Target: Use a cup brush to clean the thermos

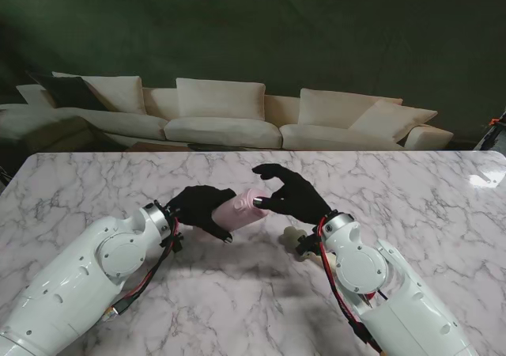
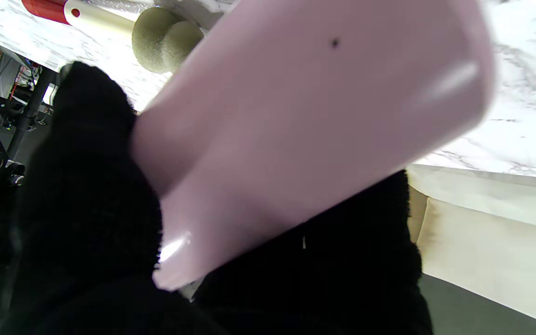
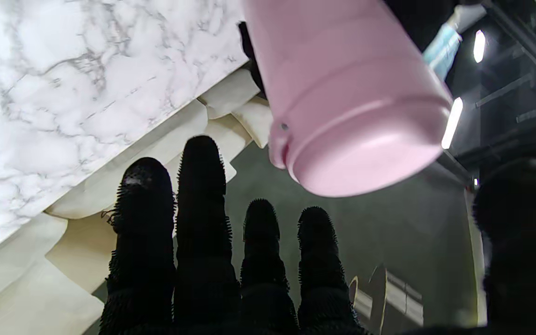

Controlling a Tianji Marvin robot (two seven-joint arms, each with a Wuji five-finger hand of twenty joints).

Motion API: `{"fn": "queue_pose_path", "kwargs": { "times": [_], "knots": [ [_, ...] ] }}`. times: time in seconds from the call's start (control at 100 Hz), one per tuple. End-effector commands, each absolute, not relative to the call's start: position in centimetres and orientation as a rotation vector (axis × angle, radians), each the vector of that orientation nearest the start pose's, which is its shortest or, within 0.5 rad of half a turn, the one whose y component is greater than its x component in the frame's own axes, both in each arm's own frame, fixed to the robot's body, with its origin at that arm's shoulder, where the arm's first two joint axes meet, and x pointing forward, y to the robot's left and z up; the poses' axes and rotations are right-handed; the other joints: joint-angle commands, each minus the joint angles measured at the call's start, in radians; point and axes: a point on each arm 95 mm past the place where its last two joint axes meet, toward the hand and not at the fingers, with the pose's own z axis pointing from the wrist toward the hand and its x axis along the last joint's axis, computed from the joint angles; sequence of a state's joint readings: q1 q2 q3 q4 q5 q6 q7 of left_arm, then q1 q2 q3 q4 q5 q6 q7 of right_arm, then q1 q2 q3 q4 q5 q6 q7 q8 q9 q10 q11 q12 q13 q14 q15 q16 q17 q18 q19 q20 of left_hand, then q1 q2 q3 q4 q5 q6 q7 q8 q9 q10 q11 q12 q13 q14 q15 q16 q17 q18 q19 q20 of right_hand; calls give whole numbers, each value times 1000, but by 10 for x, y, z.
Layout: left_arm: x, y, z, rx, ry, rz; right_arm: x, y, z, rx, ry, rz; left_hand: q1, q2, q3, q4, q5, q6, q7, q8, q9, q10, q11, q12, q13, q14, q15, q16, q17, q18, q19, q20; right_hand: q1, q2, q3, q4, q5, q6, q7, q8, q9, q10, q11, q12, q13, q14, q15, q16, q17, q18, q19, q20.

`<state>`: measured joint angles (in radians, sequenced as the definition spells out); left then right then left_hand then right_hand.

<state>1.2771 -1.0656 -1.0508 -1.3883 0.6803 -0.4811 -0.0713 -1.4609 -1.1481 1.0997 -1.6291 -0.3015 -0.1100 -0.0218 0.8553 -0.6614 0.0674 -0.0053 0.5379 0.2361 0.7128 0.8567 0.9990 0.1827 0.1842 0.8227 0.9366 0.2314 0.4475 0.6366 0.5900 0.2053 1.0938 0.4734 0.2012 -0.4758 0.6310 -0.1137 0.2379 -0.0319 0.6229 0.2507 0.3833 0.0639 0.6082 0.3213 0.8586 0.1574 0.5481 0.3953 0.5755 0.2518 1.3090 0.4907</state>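
Observation:
My left hand (image 1: 202, 207) is shut around the body of a pink thermos (image 1: 243, 206), holding it tilted off the marble table (image 1: 411, 190). In the left wrist view the thermos (image 2: 305, 130) fills the frame between black gloved fingers (image 2: 86, 186). My right hand (image 1: 290, 195) is at the thermos's capped end, fingers apart. The right wrist view shows the lid end (image 3: 356, 153) between the fingers (image 3: 203, 209) and the thumb (image 3: 519, 223), with gaps on both sides. The cup brush (image 1: 294, 234) lies on the table beside my right wrist; its beige sponge head (image 2: 165, 39) and white-and-red handle (image 2: 86, 16) show.
A cream sofa (image 1: 229, 119) stands beyond the table's far edge. Both white forearms rise from the near corners of the stand view. A bright reflection (image 1: 484, 179) lies at the table's far right.

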Motion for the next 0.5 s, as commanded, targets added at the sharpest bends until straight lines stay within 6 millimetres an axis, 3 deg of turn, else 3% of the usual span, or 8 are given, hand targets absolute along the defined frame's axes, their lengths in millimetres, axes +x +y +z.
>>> {"fn": "queue_pose_path", "kwargs": {
  "times": [0.0, 0.08, 0.17, 0.28, 0.49],
  "knots": [
    [448, -41, -295, -1048, 1806, -1968, 412, 69, -282, -1815, -1392, -2429, 342, 276, 339, 74, 74, -261, 174, 87, 33, -71, 45, 26, 83, -136, 176, 62, 25, -161, 60, 30, -44, 22, -22, 19, -14, -27, 3, -14, 39, 2, 29, 9, 63, -11, 91, 60, 37, 15, 88, 34],
    [448, -41, -294, -1048, 1810, -1965, 412, 74, -284, -1799, -1380, -2392, 343, 278, 338, 74, 74, -261, 173, 88, 31, -72, 48, 27, 83, -136, 177, 63, 27, -163, 61, 31, -29, 14, -17, 23, 17, -75, 17, 10, 40, -5, 55, 23, 53, -37, 190, 125, 36, 8, 170, 94],
    [449, -42, -293, -1054, 1812, -1960, 412, 78, -286, -1769, -1350, -2373, 343, 280, 337, 73, 73, -260, 171, 89, 30, -71, 51, 27, 84, -138, 178, 63, 29, -164, 62, 31, 10, 15, -29, 26, 101, -141, 52, 65, 8, -7, 70, 29, -13, -62, 216, 143, -14, -7, 178, 119],
    [450, -43, -293, -1064, 1815, -1954, 411, 82, -288, -1712, -1317, -2377, 344, 281, 336, 74, 74, -260, 170, 91, 30, -71, 53, 27, 85, -137, 179, 63, 30, -164, 63, 32, 52, 16, -37, 29, 224, -181, 100, 125, -41, 5, 66, 24, -93, -88, 205, 141, -82, -25, 143, 128],
    [454, -45, -295, -1089, 1811, -1947, 409, 89, -290, -1634, -1276, -2407, 346, 282, 335, 74, 75, -260, 169, 96, 28, -69, 57, 28, 86, -136, 181, 64, 31, -163, 65, 32, 37, 14, 35, 22, 504, -182, 171, 224, -5, -14, 20, 1, -222, -95, 71, 83, -269, 36, -17, 155]
  ]
}}
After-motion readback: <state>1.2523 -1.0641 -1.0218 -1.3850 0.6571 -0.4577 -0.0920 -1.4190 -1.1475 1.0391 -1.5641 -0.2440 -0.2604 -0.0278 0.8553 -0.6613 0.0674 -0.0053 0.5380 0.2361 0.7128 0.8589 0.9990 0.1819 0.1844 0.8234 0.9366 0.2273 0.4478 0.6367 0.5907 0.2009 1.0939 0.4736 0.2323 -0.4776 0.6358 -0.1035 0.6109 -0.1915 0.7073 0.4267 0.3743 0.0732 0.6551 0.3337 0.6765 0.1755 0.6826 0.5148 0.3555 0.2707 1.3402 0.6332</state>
